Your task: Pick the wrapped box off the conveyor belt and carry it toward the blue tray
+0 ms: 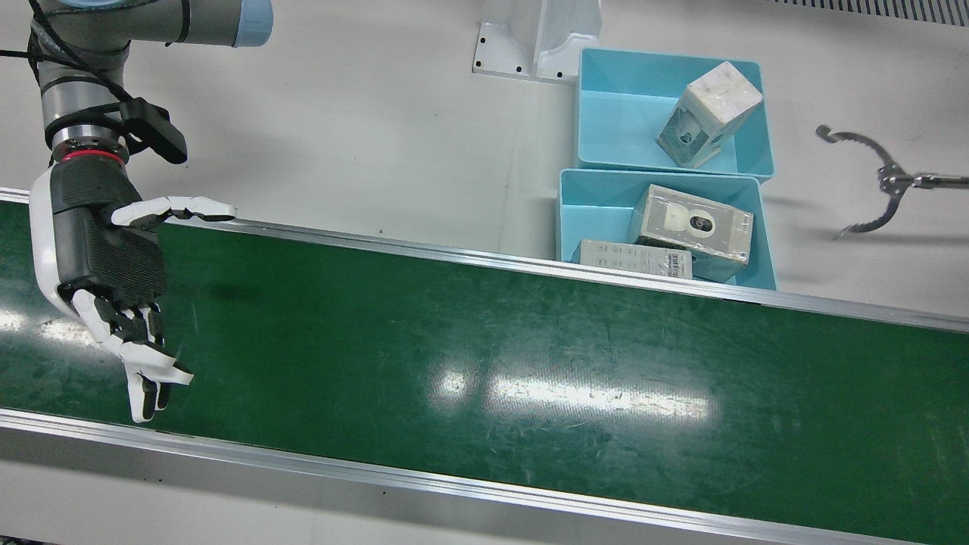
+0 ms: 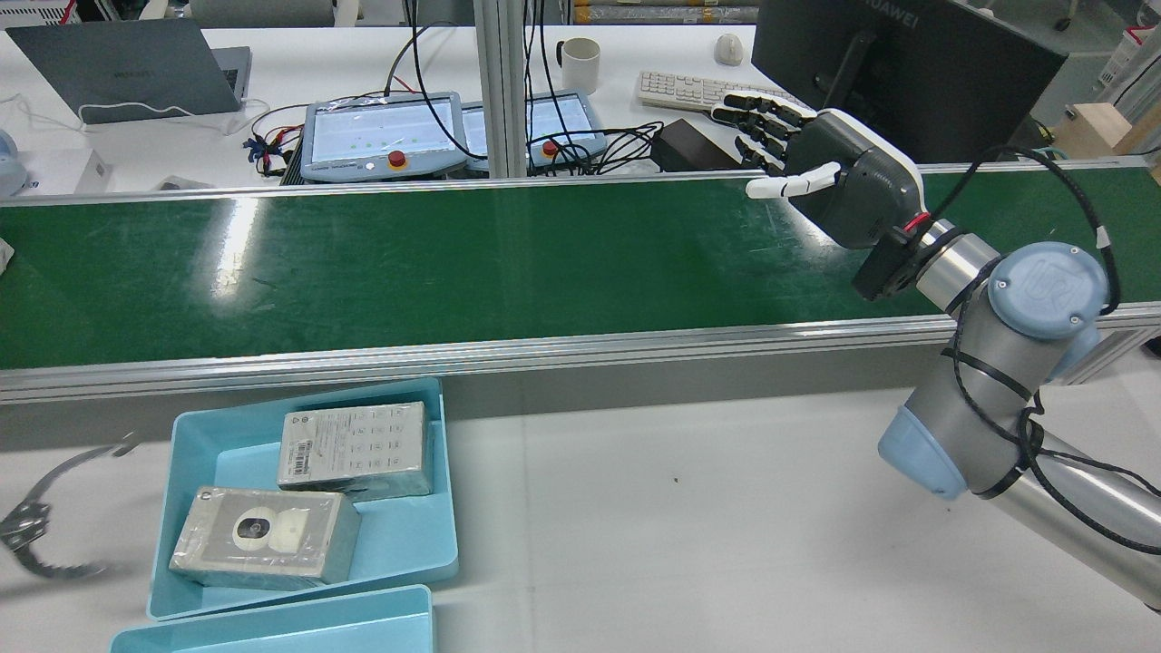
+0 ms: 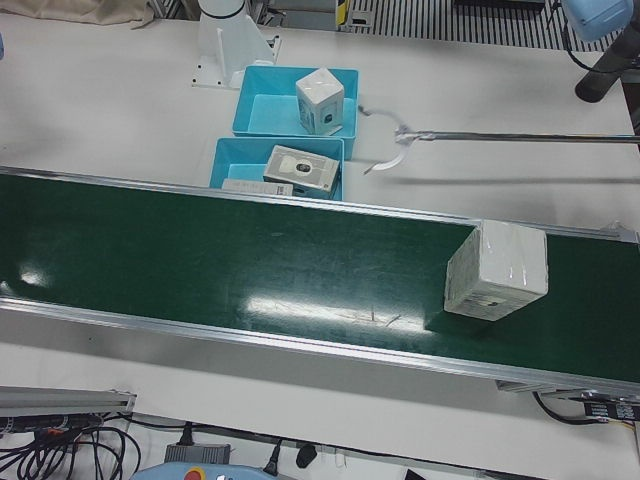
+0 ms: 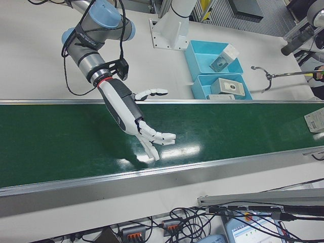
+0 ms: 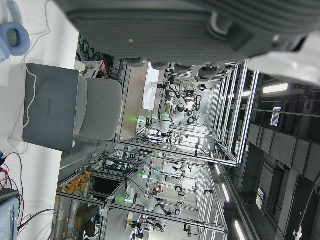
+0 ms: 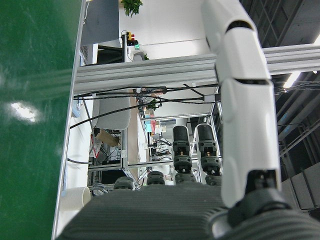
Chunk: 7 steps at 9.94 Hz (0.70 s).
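The wrapped box (image 3: 497, 270), white and cube-like under clear film, sits on the green conveyor belt (image 3: 250, 260) near its end, on the robot's left side. A sliver of it shows in the right-front view (image 4: 315, 121). My right hand (image 1: 106, 257) hovers open and empty over the opposite end of the belt, fingers spread, far from the box; it also shows in the rear view (image 2: 834, 172). Of my left hand, only the palm (image 5: 200, 30) shows in its own view, with nothing in it. Two blue trays (image 1: 564, 219) stand beside the belt.
The near tray holds two wrapped boxes (image 1: 693, 227); the far tray (image 1: 587, 98) holds one (image 1: 708, 113). A metal grabber claw on a long rod (image 1: 878, 182) reaches in beside the trays. Aluminium rails (image 1: 454, 253) edge the belt. An arm pedestal (image 1: 537, 38) stands behind the trays.
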{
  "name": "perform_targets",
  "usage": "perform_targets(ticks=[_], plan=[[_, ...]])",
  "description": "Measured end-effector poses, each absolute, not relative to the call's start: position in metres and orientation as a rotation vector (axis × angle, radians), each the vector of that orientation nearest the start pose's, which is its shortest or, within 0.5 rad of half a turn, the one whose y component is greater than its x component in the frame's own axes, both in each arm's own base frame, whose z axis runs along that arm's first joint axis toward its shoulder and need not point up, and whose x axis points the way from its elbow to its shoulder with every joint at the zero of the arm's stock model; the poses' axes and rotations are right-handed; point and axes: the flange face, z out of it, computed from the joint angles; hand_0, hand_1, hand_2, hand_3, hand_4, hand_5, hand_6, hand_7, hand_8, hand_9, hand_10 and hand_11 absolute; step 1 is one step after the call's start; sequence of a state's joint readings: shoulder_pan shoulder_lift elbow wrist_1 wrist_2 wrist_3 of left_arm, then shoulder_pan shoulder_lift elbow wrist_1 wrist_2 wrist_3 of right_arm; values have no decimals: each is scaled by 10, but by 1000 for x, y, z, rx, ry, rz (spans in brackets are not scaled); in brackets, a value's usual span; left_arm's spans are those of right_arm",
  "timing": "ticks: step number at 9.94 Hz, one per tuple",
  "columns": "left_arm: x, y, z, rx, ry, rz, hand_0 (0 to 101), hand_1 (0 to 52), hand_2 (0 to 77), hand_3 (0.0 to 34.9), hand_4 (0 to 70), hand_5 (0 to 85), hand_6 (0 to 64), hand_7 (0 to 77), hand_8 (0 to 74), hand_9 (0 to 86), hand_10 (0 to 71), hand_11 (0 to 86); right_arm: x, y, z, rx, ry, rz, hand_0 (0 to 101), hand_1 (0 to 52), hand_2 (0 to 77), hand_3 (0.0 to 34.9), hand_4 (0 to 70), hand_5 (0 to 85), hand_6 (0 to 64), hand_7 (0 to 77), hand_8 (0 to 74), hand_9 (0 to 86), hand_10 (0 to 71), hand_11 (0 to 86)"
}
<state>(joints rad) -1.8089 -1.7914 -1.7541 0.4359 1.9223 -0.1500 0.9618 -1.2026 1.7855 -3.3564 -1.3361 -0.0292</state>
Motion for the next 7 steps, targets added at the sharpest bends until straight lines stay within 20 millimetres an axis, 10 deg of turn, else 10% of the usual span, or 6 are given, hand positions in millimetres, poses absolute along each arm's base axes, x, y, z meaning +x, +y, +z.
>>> perform_targets(ticks=[7], plan=[[-225,-505,526,-303,2191,-2279,0,0,11,0,0,11,0,5,5,0,5,0,-218,-587,402,568,2668,-1873,506,196,207,79,147,267,44,218,0,38,0,16]])
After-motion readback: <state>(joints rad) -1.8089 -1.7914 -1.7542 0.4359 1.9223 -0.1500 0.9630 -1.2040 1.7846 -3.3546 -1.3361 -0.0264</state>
